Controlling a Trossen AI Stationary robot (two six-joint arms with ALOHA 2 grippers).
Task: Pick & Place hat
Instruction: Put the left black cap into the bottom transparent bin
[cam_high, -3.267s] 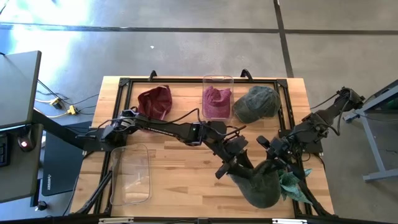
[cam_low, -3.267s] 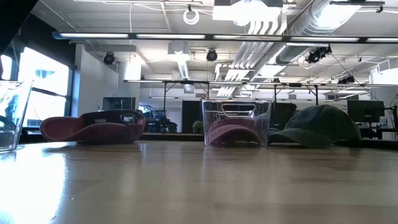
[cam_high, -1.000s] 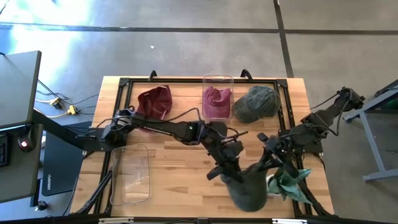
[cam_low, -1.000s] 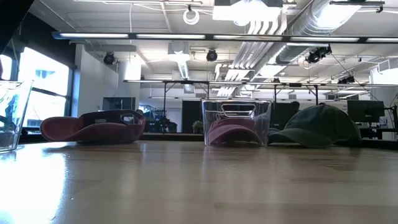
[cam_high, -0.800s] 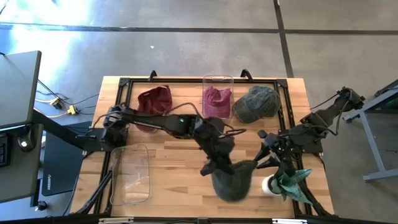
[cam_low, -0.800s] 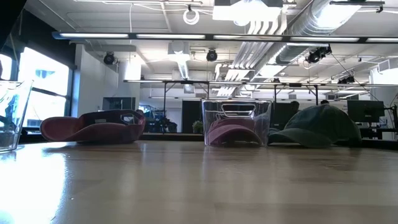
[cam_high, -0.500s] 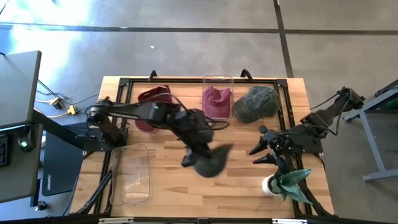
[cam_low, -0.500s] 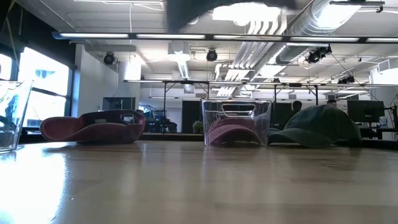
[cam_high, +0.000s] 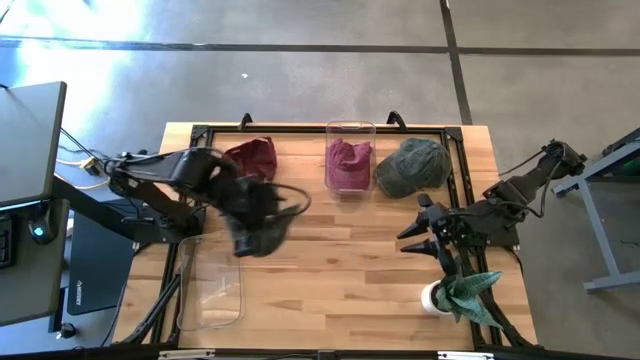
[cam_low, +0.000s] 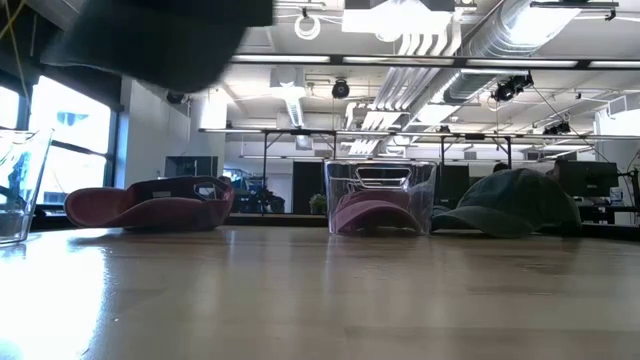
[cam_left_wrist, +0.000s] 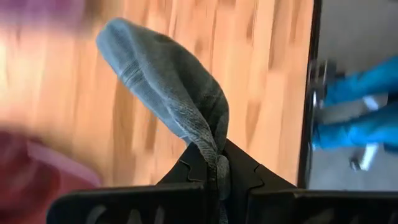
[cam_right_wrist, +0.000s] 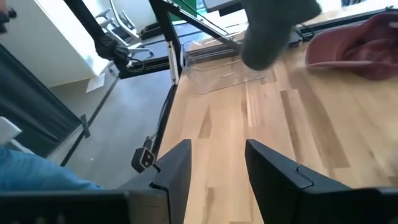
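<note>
Two arms over the table (cam_high: 330, 270); near to far: at the near right edge a green-leaved plant in a white pot, near left a clear empty bin (cam_high: 212, 282). Right gripper (cam_high: 410, 238) sits mid-right above the wood, fingers (cam_right_wrist: 176, 168) apart, nothing between them. Left gripper (cam_high: 243, 243) hangs above the bin's far right corner, clamped tight on the dark green hat (cam_high: 262, 232), which dangles off the table; left wrist view shows a fold of its fabric (cam_left_wrist: 171, 87) pinched at the fingertips, low view catches it as a dark blur at top left (cam_low: 160, 35). Far row, left to right: maroon hat (cam_high: 250, 160) lying on the wood, a 2nd clear bin (cam_high: 349, 130) w/ a pink hat (cam_high: 346, 165) inside, then another green hat (cam_high: 412, 165) just beside that bin
</note>
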